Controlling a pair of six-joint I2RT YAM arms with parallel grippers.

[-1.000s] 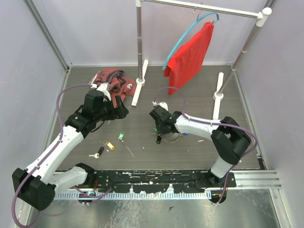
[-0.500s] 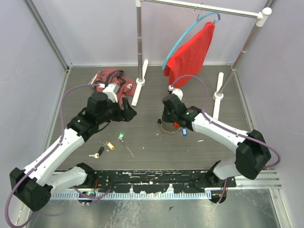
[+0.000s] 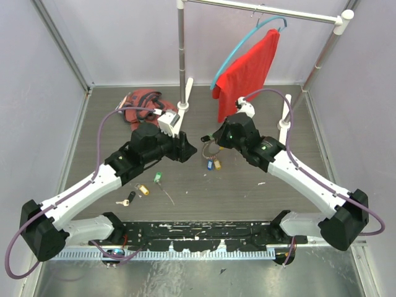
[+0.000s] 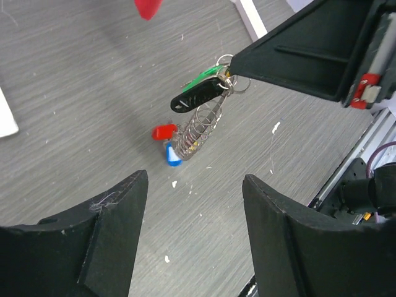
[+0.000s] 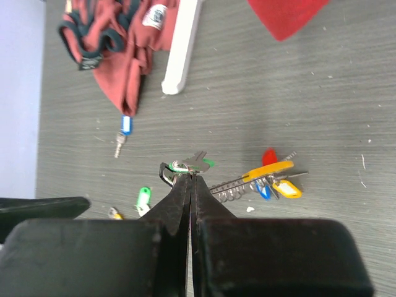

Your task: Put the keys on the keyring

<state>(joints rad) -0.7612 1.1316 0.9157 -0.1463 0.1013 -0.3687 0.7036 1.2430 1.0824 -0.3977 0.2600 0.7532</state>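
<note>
My right gripper (image 3: 208, 140) (image 5: 189, 176) is shut on the keyring (image 5: 185, 166) and holds it above the table. From the ring hang a green-headed key (image 4: 208, 75), a black tag (image 4: 194, 96), a wire coil (image 4: 195, 129) and orange (image 5: 268, 170), red (image 4: 164, 131), blue (image 4: 173, 154) and yellow (image 5: 288, 189) tags. My left gripper (image 3: 189, 150) (image 4: 195, 178) is open and empty, just left of the bunch. Loose keys lie on the table: green (image 3: 158, 177), yellow (image 3: 143, 190), black (image 3: 128, 199), and a blue one (image 5: 125, 126) by the red garment.
A crumpled red garment (image 3: 143, 102) lies at the back left. A clothes rack with white feet (image 3: 184, 99) stands behind, with a red cloth (image 3: 247, 71) on a blue hanger. Pale walls close in both sides.
My right gripper has lifted the keyring bunch off the table and carried it back and up. My left arm has swung right toward it, its jaws open.
</note>
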